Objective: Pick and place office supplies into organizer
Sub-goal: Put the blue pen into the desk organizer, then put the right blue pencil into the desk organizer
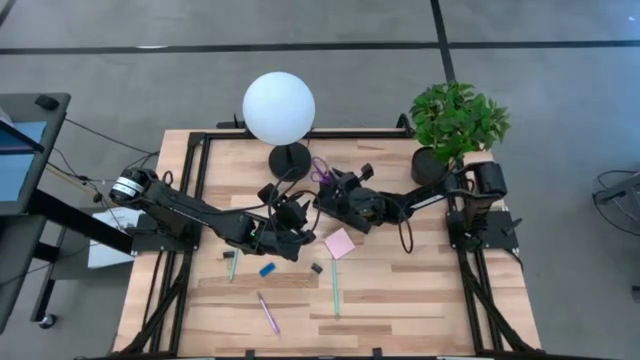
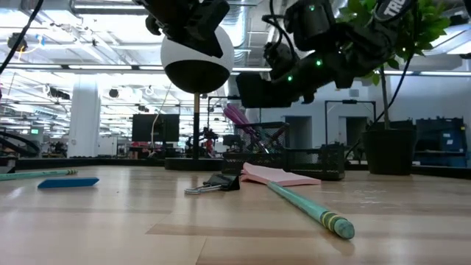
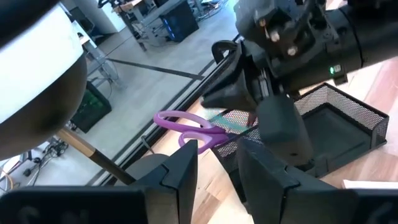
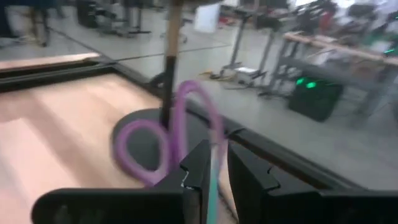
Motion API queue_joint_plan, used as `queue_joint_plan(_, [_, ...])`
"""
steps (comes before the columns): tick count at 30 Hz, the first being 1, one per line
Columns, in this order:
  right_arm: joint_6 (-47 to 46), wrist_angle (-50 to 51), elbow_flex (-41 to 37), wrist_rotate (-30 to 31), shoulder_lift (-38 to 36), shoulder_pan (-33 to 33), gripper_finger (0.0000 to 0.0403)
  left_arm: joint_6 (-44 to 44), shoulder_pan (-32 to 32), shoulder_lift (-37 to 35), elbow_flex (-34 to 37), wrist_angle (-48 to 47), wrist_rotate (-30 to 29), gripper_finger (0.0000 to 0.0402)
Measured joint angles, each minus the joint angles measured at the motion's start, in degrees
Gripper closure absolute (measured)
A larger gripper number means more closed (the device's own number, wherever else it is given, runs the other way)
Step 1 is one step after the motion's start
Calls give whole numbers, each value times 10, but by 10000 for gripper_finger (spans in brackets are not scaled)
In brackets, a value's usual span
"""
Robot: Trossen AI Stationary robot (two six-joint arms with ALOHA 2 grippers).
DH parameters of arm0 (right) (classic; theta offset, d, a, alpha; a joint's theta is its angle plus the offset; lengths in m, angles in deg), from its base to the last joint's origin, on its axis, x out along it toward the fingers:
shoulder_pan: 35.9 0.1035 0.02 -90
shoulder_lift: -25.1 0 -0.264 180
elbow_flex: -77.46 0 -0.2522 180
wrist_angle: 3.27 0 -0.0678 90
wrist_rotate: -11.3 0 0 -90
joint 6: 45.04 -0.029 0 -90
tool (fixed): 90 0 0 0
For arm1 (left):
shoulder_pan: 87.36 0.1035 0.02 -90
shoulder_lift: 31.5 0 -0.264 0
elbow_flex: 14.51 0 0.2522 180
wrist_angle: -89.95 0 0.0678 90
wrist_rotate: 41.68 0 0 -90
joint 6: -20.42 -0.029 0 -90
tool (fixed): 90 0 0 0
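Overhead, table-level and two close wrist views, all sharing the purple-handled scissors [image 3: 186, 126].

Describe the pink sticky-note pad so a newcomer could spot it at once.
Start at the white globe lamp at the back of the wooden table and come forward past the black mesh organizer. The pink sticky-note pad lies flat just in front of it. It is the only square, pink thing there; its neighbours are a tiny black clip and a thin teal pen.
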Motion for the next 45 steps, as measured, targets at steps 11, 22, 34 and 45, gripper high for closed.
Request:
queue_joint_plan(11, [-27,11,0,-43,-21,0,309,17,0,0,0,0,4,292])
queue_joint_plan(22, [15,135,0,-61,-208,100,307,134,0,2,0,-85,221,292])
queue_joint_plan(34, [-193,430,0,-145,-245,238,307,-55,-8,7,41,39,506,292])
queue_joint_plan(45, [-230,434,0,-141,-256,283,307,-349,-34,73,42,235,626,292])
